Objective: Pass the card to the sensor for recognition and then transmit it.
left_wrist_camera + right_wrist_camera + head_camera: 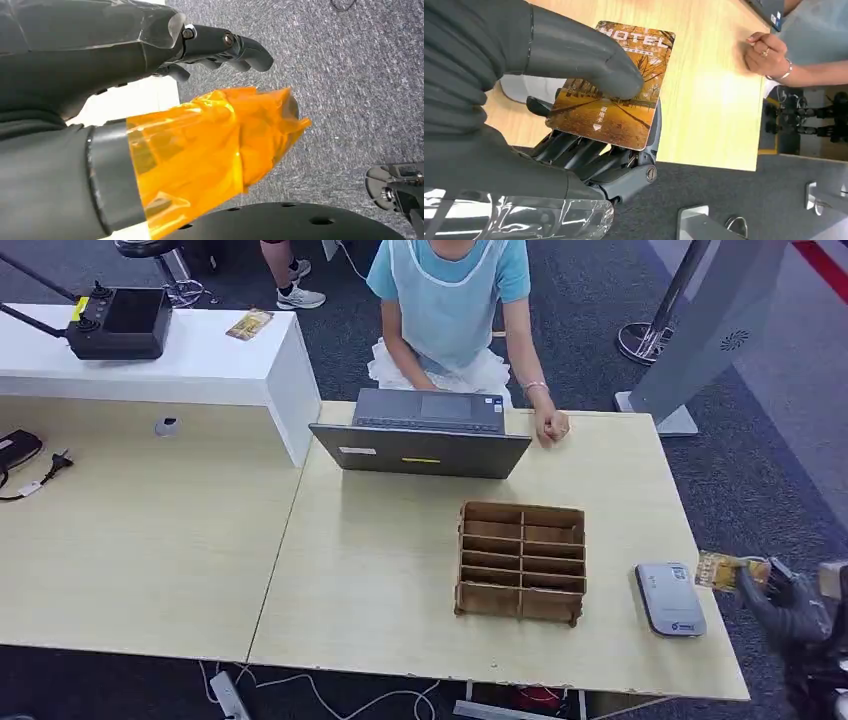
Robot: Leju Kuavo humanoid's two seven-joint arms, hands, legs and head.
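The right hand (589,150) has its fingers (574,150) under the card (616,87) and its thumb pressed on top, clamping it flat just beyond the worktop's (390,560) right edge. The card shows an autumn avenue and the word "HOTEL". On the worktop near that edge lies the grey sensor (669,598), just beside the card. Toward the middle stands a wooden slotted box (521,562). The left hand (165,55) hangs over carpet, fingers (240,50) loosely curled on nothing.
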